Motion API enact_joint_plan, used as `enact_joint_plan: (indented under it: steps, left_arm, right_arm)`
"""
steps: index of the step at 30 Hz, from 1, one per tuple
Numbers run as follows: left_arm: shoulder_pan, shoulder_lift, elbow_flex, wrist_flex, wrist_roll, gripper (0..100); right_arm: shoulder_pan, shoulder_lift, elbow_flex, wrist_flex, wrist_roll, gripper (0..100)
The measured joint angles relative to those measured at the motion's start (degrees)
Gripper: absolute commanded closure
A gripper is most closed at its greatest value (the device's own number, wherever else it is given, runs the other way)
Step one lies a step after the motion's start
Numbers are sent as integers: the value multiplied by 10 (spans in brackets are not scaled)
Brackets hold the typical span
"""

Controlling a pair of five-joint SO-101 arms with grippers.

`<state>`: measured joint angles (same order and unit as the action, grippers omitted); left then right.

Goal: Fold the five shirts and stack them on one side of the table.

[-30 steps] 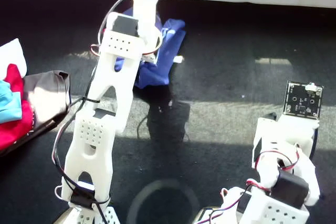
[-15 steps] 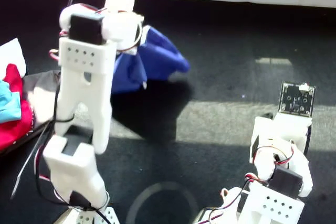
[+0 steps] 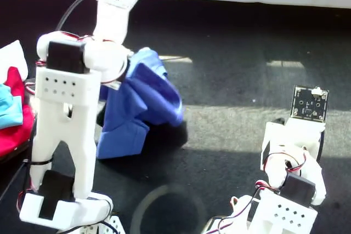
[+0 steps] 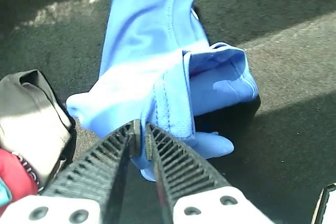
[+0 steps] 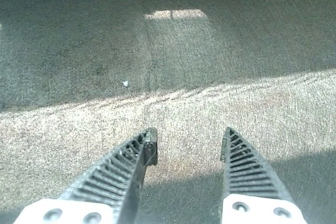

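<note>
A bunched blue shirt (image 3: 140, 102) droops mid-table, near a red, teal and white heap (image 3: 11, 130).

blue shirt (image 4: 157, 61), grey shirt (image 4: 31, 114), dark table (image 3: 247, 42)

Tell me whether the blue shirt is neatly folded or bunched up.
Bunched up: the blue shirt lies in crumpled, uneven layers, pinched by the left gripper.

Can't see the left side of the blue shirt (image 3: 143, 100) from above, blocked by the left arm (image 3: 63, 113). Lose more of it behind the left gripper (image 4: 140, 125) up close. Only get slices of the red shirt (image 3: 13, 130), teal shirt (image 3: 8, 108) and white shirt (image 3: 11, 58) at the frame edge. Same for the grey shirt (image 4: 31, 106) in the left wrist view. Can't tell folded or not.
</note>
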<state>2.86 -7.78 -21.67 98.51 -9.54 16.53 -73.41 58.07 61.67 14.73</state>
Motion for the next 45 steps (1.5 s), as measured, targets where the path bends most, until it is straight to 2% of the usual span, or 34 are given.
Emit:
enact_joint_plan:
  steps: [7,10,12,16,20,24,28,36,40,45]
  left_arm:
    - [-101,41,138,-128,-4,988]
    - [-134,61,155,-165,-4,935]
    - [-155,64,158,-175,-4,874]
    - [-194,64,158,-178,-4,787]
    - [-236,64,158,-178,-4,773]
    - [-263,64,158,-176,-4,773]
    - [-213,64,158,-155,-4,773]
    - [12,71,190,-127,-4,772]
    - [76,71,244,-172,-4,772]
    - [107,71,348,-267,-4,772]
  right_arm:
    - [0,0,0,0,0,796]
    - [-4,0,0,0,0,794]
    - [-34,2,0,0,0,794]
    - [-150,33,2,-11,0,794]
    - [-243,116,-4,-19,-4,793]
    - [-270,208,-59,-20,-54,793]
    - [-271,280,-94,-24,-90,793]
    - [-189,302,-104,-24,-96,793]
    - [-139,302,-104,-24,-96,793]
    - [-94,302,-104,-24,-96,793]
